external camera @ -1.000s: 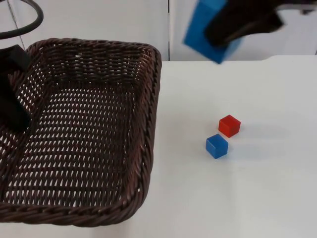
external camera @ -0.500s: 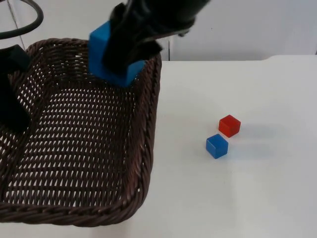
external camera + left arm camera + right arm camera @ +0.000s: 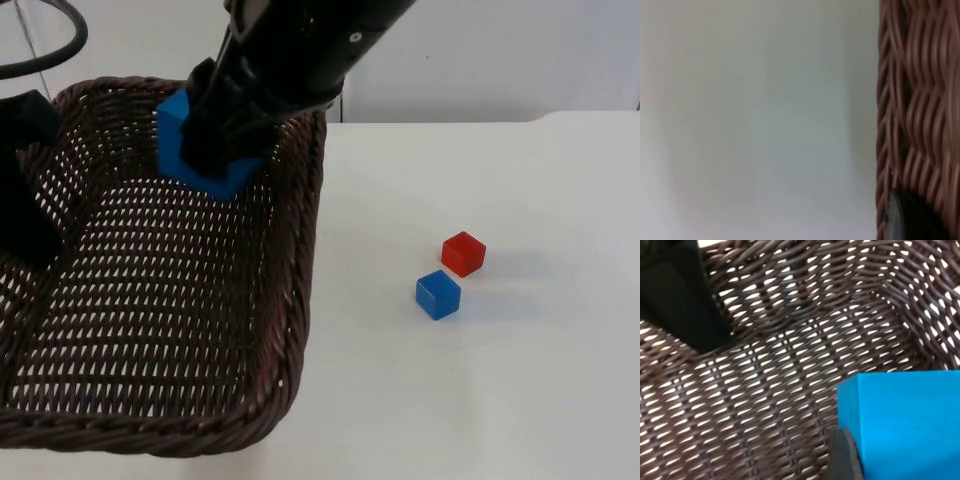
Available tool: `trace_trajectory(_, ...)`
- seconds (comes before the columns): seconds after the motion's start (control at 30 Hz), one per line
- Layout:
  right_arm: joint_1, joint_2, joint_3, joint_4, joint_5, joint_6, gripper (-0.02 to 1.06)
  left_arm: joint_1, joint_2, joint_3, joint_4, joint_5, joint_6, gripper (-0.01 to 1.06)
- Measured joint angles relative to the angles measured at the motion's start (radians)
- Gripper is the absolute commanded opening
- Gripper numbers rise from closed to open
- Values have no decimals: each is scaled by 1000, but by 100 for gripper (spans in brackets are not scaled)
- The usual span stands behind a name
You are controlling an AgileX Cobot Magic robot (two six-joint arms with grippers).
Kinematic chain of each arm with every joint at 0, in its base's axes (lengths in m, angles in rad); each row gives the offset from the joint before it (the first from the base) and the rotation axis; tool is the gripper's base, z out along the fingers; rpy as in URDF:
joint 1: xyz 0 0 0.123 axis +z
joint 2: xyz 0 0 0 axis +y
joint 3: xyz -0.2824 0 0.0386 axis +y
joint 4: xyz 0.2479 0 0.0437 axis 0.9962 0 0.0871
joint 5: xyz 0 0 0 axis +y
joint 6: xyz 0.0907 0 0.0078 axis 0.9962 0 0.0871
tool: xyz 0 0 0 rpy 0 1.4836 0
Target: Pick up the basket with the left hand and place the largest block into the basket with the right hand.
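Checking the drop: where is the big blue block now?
In the top view, the big blue block hangs in the right gripper over the basket, near its far wall.

A lab bench: bare white table (image 3: pixel 480 400), grey partition wall (image 3: pixel 500 60).

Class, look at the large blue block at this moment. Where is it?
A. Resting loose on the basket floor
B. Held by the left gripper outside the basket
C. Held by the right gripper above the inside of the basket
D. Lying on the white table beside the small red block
C: the right gripper grips the large blue block over the basket interior, its weave visible beneath the block.
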Motion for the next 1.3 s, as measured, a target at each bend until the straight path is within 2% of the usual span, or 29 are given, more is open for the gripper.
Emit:
trace_trajectory(0.2,0,33,-2,2,-28,0,1,0,0,0,0,0,0,0)
trace_trajectory(0.3,0,48,-2,2,-30,0,14,0,0,0,0,0,0,0)
trace_trajectory(0.33,0,52,-2,2,-30,0,14,0,0,0,0,0,0,0)
trace_trajectory(0.4,0,54,-2,4,-30,0,30,0,0,0,0,0,0,0)
trace_trajectory(0.43,0,54,-2,4,-32,0,45,0,0,0,0,0,0,0)
trace_trajectory(0.47,0,54,-2,4,-32,0,53,0,0,0,0,0,0,0)
trace_trajectory(0.5,0,54,-2,4,-32,0,53,0,0,0,0,0,0,0)
trace_trajectory(0.6,0,54,-2,4,-32,0,72,0,0,0,0,0,0,0)
trace_trajectory(1.07,0,38,-8,4,-32,0,74,0,0,0,3,0,0,0)
trace_trajectory(1.2,0,-8,-8,4,9,2,74,0,0,0,3,0,0,0)
trace_trajectory(1.3,-24,-73,-8,4,89,11,74,0,0,0,3,0,0,0)
